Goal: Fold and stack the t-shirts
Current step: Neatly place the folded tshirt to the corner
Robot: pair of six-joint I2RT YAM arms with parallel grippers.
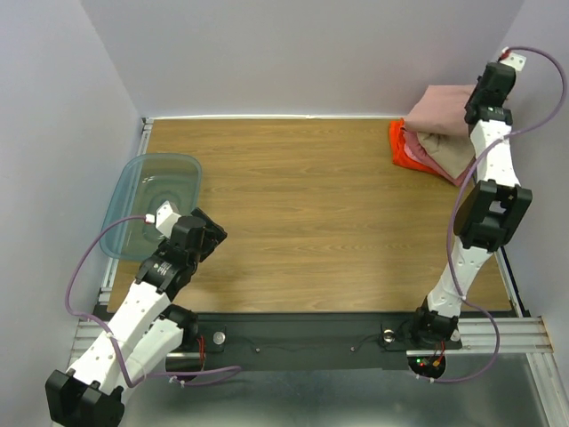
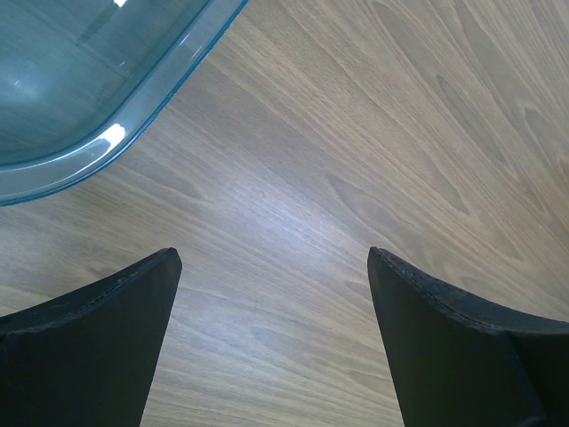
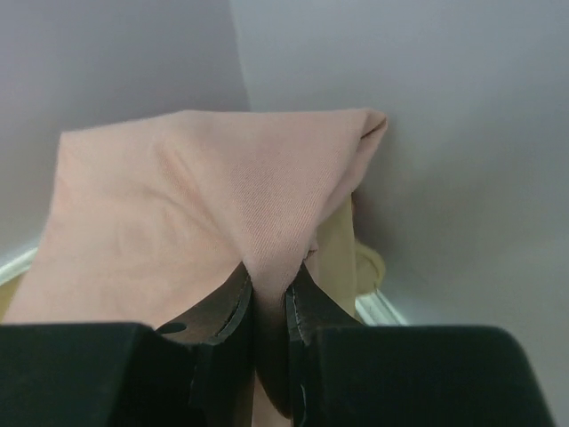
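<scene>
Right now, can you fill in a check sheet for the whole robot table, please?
Surface: wooden table, flat.
Job's things: stack of t-shirts in the far right corner; dusty-pink shirt on top.
Clutter: teal bin at the left edge, nothing seen inside.
Grippers: left gripper open over bare wood beside the bin; right gripper shut on the dusty-pink shirt.
Cables: purple cables loop along both arms.
Surroundings: pale walls.
</scene>
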